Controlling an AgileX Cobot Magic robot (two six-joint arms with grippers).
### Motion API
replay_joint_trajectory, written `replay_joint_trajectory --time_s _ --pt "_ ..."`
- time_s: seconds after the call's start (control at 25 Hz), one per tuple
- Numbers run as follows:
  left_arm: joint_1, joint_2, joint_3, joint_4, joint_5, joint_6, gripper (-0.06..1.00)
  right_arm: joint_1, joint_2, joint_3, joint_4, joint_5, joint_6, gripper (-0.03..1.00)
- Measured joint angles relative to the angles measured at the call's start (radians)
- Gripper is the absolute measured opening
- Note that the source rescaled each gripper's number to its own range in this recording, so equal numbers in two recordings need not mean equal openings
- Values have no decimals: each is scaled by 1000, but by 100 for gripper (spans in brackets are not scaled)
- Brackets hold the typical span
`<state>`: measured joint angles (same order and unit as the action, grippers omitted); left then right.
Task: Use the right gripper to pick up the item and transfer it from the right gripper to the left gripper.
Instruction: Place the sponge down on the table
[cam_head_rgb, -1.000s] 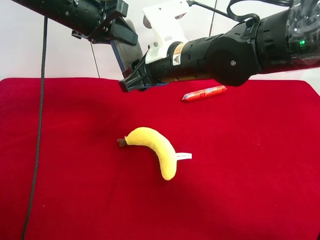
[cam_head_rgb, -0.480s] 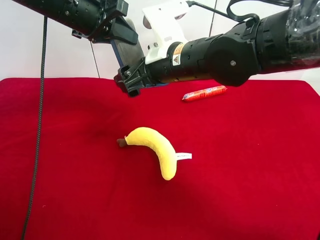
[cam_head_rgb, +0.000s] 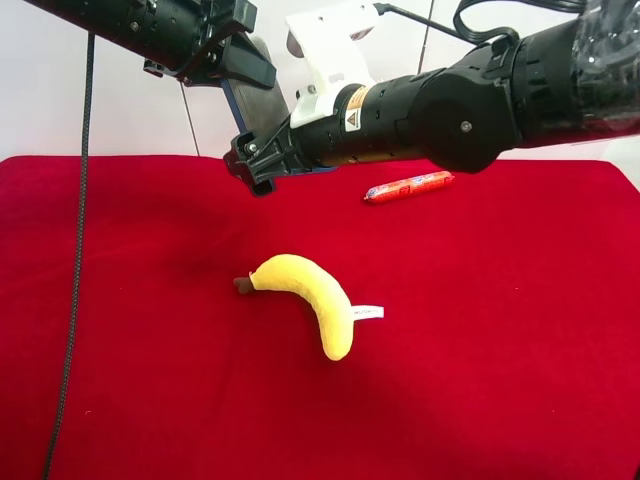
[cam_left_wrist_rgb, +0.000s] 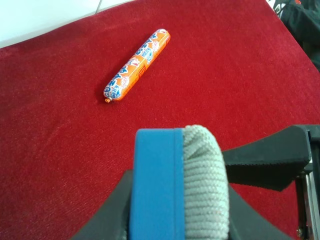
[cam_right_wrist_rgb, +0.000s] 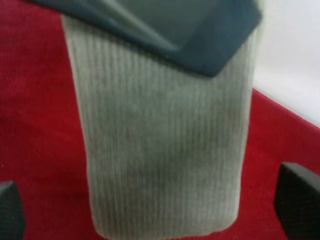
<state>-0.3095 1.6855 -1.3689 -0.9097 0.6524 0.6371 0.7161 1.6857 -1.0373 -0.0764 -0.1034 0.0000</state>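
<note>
A thin black cable hangs down over the left part of the red cloth-covered surface in the exterior high view. Beside it, above the far edge, the all-black arm reaches in from the upper left. Its left gripper is pressed onto the item and pinches its upper end. The item hangs in the air, clear of the cloth, left of the middle of the far edge, with its long side sloping downward.

The left wrist view shows the item end-on between the dark jaws: the blue base on one side and the ribbed grey top on the other.

At the item's lower end sits the right gripper, on the thick black arm with a white housing and a yellow label. Its claw is spread. In the right wrist view the grey pad fills the space between the two black fingertips, which stand well out at either side with red cloth visible between them and the pad.

A yellow plush banana lies near the middle of the surface, below the two claws. Farther right, a red-orange sausage stick lies near the far edge, under the thick arm.
</note>
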Motion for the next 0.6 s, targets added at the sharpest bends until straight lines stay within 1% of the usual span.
replay_joint_trajectory --time_s 0.08,0.16,0.28,0.44,0.6 --pt "0 0 0 0 0 0 2 0 -4 0 0 15 -7 99" --pt "0 0 0 0 -1 0 2 0 -21 0 0 50 -7 99" --pt "0 0 0 0 -3 0 2 0 -80 0 0 134 -7 99" --pt "0 0 0 0 -3 0 2 0 -206 0 0 308 -7 99" --pt "0 0 0 0 -4 0 2 0 -348 0 -3 528 -14 100"
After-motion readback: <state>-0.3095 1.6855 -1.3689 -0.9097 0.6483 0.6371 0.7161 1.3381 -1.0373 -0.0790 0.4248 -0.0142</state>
